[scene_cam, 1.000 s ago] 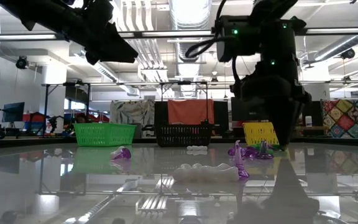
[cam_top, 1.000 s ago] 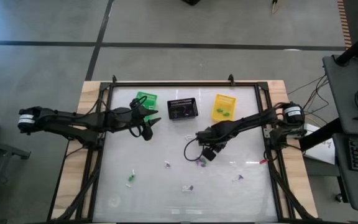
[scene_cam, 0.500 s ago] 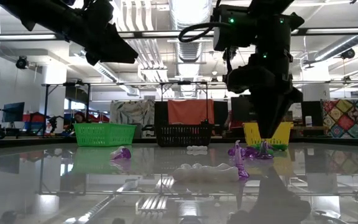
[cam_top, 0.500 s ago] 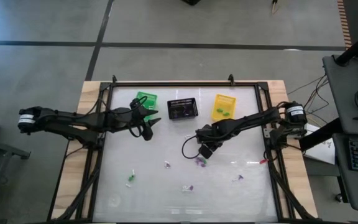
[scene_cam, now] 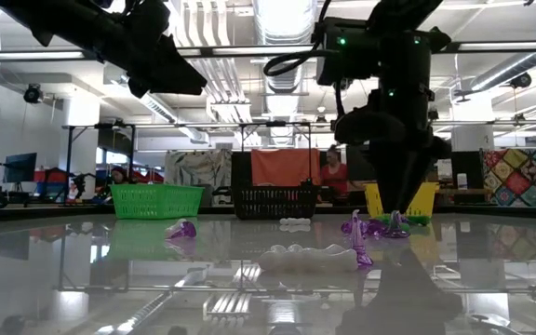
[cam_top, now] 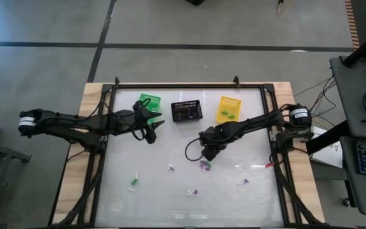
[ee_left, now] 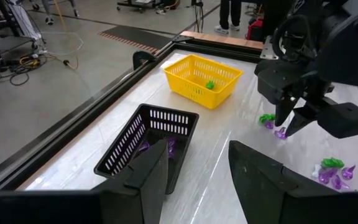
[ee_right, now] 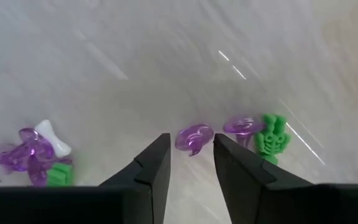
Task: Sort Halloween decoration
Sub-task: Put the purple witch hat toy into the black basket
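Observation:
The Halloween decoration lies scattered on the glass table as tiny trinkets. My right gripper point(cam_top: 209, 153) points down over the table's middle, open. A purple trinket point(ee_right: 194, 138) lies on the glass just past its fingertips, between them and apart from both. Beside it lie another purple trinket point(ee_right: 243, 126) and a green skeleton point(ee_right: 272, 139). A purple, white and green cluster point(ee_right: 35, 155) lies farther off. My left gripper point(cam_top: 155, 123) hangs open above the table near the green basket point(cam_top: 149, 102), holding nothing.
Along the far edge stand the green basket, a black basket point(cam_top: 187, 111) with purple pieces inside and a yellow basket point(cam_top: 229, 109) with green pieces inside. Loose trinkets point(cam_top: 170, 168), point(cam_top: 133, 184), point(cam_top: 191, 192), point(cam_top: 242, 182) lie toward the near edge. People show in the room behind.
My right gripper has opened over the purple trinkets and tipped a little, its fingertips swinging slightly toward the table's far left. The trinkets on the glass lie as before.

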### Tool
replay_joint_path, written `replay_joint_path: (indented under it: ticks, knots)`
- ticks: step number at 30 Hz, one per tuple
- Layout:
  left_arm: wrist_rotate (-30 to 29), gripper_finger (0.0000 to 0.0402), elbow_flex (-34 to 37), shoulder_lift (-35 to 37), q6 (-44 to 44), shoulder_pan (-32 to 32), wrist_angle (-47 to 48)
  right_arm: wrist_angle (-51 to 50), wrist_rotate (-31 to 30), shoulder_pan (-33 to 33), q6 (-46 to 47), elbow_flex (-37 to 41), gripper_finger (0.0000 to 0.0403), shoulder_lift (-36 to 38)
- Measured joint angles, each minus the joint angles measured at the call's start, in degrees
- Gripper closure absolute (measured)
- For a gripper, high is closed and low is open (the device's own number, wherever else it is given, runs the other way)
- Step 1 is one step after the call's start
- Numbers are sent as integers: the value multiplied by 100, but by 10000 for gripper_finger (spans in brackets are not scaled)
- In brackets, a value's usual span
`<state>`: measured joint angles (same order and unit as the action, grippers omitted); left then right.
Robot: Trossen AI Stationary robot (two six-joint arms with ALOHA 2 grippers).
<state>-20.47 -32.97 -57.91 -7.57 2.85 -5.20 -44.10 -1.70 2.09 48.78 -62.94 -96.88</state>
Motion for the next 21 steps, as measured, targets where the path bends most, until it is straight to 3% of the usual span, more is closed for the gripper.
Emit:
replay_joint_path:
  ticks: [11, 18, 21]
  knots:
    - [-5, 248, 2, 0, 59, 2, -31, 190, -34, -2, -22, 59, 310, -210]
    - [-7, 248, 2, 0, 83, 2, -125, 254, -41, -2, -37, 57, 382, -223]
    - [-8, 248, 2, 0, 107, 2, -128, 254, 1, -4, -63, 43, 390, -212]
